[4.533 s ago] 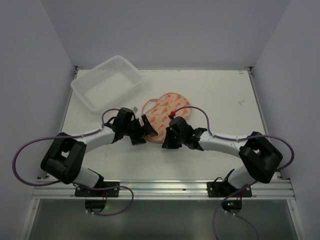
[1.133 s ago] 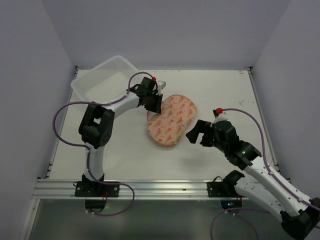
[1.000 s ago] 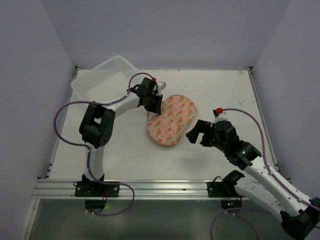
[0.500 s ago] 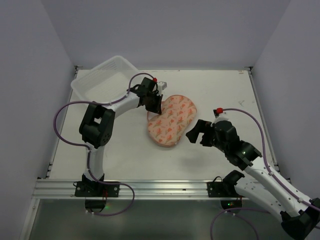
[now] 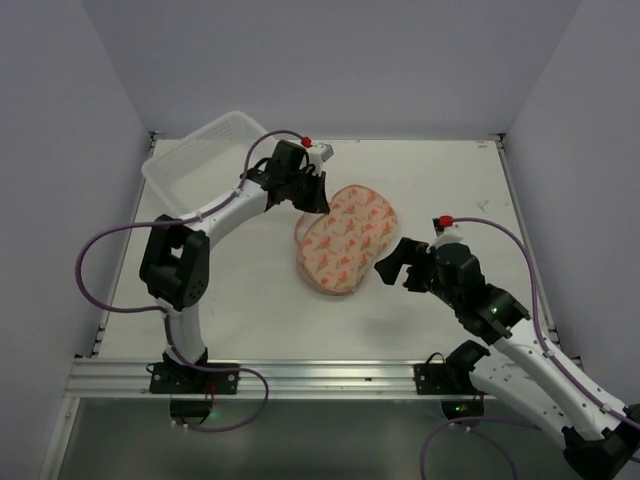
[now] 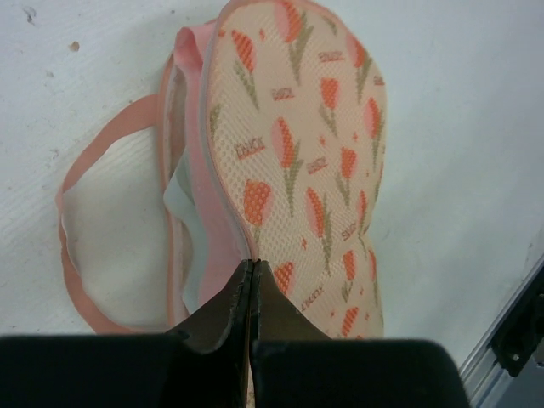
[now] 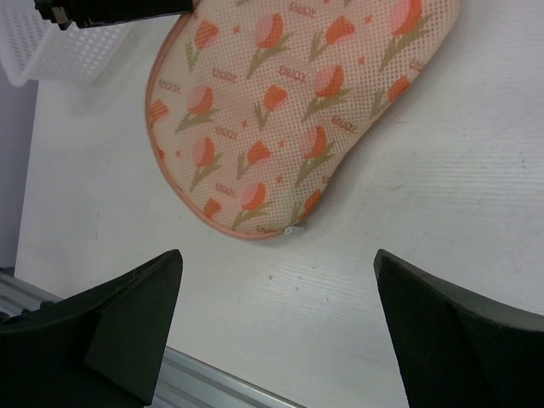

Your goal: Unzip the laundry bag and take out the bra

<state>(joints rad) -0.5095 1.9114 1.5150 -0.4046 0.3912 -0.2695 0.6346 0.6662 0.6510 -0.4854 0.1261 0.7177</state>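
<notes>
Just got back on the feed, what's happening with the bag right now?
The left gripper is shut on the zip seam at the far left end of the laundry bag, beside the clear tub. The left wrist view shows the side seam gaping, with a pale sliver inside that may be the bra; nothing is out yet. The right gripper hovers open off the bag's near right side, touching nothing.

The bra point(image 6: 180, 202) is nearly all hidden inside the laundry bag point(image 6: 297, 161); only a pale bit peeks out. The left claw point(image 6: 253, 265) hides the spot it pinches.
</notes>
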